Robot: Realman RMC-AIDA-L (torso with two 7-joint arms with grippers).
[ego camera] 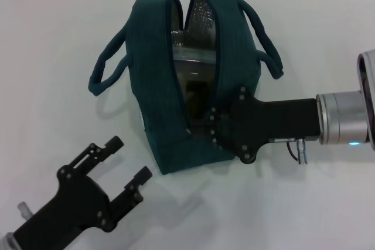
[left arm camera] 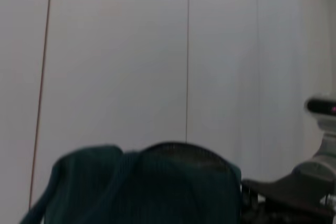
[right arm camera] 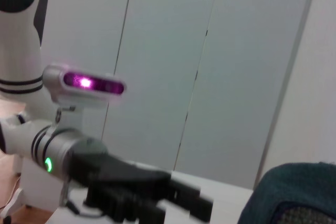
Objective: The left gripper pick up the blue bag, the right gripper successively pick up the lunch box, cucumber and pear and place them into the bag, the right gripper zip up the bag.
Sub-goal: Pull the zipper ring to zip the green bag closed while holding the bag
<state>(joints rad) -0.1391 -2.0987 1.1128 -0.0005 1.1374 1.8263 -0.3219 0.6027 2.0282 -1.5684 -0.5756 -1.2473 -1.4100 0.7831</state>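
Note:
The blue bag (ego camera: 157,80) stands on the white table, its zipper parted along the top and silver lining showing inside. A clear lunch box (ego camera: 193,57) lies in the opening with something dark beneath it; I cannot make out the cucumber or the pear. My right gripper (ego camera: 206,127) reaches in from the right, its fingertips drawn together on the near end of the zipper; the pull itself is hidden. My left gripper (ego camera: 131,157) moves open and empty at the front left, apart from the bag. The left wrist view shows the bag (left arm camera: 147,187) from the front.
The bag's two handles (ego camera: 108,62) hang out to either side. White table (ego camera: 53,39) surrounds the bag, with a grey wall behind. In the right wrist view a bag corner (right arm camera: 294,192) and the left arm's wrist (right arm camera: 68,156) appear.

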